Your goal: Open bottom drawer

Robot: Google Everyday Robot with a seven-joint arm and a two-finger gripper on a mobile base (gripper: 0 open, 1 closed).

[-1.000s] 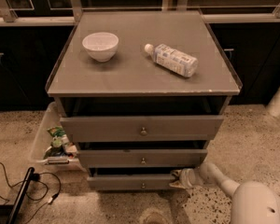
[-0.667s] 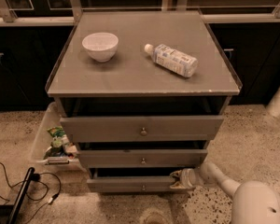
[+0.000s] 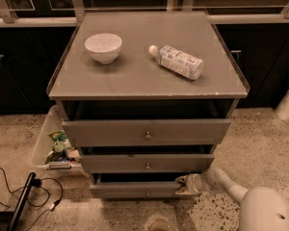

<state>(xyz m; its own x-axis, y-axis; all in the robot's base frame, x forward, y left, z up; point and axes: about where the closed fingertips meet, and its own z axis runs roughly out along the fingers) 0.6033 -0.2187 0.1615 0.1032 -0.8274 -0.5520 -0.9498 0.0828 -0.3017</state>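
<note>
The bottom drawer [image 3: 130, 190] is the lowest of three grey cabinet drawers, with a slim flat front and a small round knob [image 3: 147, 193]. It stands pulled out a little, with a dark gap above its front. My gripper [image 3: 183, 186] reaches in from the lower right on a white arm and sits at the right end of the bottom drawer's front, at its top edge. The middle drawer [image 3: 147, 163] and top drawer [image 3: 145, 131] are above it.
A white bowl [image 3: 103, 47] and a lying plastic bottle [image 3: 177, 61] rest on the cabinet top [image 3: 135, 76]. A clear bin [image 3: 50, 146] with packets stands at the cabinet's left. Black cables [image 3: 19, 196] lie on the speckled floor at lower left. Dark cabinets stand behind.
The gripper stays at the right end of the bottom drawer's front. The drawer sits as far out as before.
</note>
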